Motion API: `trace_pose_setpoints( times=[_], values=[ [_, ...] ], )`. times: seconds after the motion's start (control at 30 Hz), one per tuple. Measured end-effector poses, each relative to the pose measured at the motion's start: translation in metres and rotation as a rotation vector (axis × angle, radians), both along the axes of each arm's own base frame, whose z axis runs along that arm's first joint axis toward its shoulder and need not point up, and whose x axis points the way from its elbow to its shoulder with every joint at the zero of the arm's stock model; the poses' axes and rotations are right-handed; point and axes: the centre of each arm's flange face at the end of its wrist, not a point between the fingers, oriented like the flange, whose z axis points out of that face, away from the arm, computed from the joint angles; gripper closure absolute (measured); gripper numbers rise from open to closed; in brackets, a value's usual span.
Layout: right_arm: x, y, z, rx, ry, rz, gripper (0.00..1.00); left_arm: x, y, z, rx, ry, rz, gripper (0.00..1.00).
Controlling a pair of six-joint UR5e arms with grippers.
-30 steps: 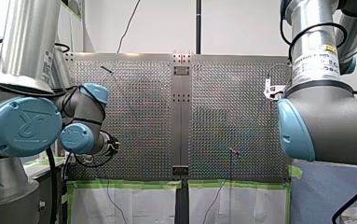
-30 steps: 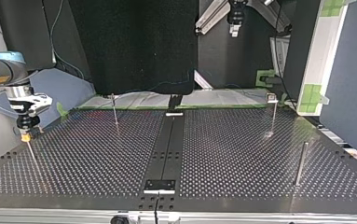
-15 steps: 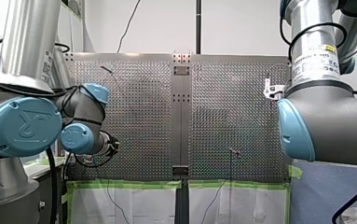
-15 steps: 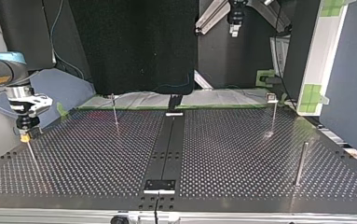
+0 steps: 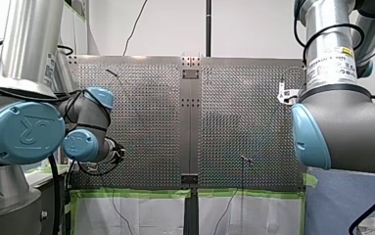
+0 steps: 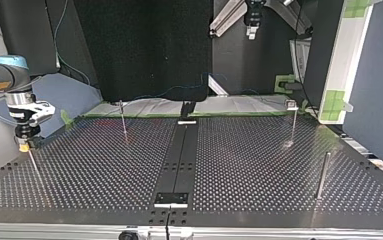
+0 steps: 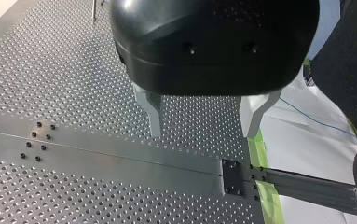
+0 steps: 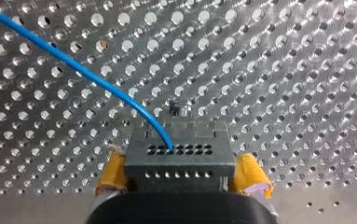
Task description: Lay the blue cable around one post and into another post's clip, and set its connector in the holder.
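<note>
My right gripper is shut on a dark grey connector, held between its yellow pads. The blue cable runs out of the connector's face and away over the perforated plate. A small post top shows just ahead of the connector. At the top view's left, the same gripper hangs over a thin post. The cable trails faintly behind the table's far edge. My left gripper is open above the table's edge, with nothing between its metal fingers.
Other posts stand on the plate: a thin one, one with a clip on top and a thicker one. A dark centre strip ends in small black blocks. Green tape lines the table's edge.
In the top view my right gripper has edged slightly up and toward the view's left. The cable's arc behind the table stands a little higher. The left arm has not moved.
</note>
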Motion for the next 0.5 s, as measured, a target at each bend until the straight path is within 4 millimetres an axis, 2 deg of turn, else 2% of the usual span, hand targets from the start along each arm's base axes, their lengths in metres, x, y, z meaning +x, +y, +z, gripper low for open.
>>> trace_pose_setpoints(
  times=[0.5],
  values=[
    [-0.0073,-0.0015,-0.0005,0.005,-0.002,-0.077,0.02,-0.0001,0.0000,0.0000,0.000,0.000,0.000,0.19]
  ],
)
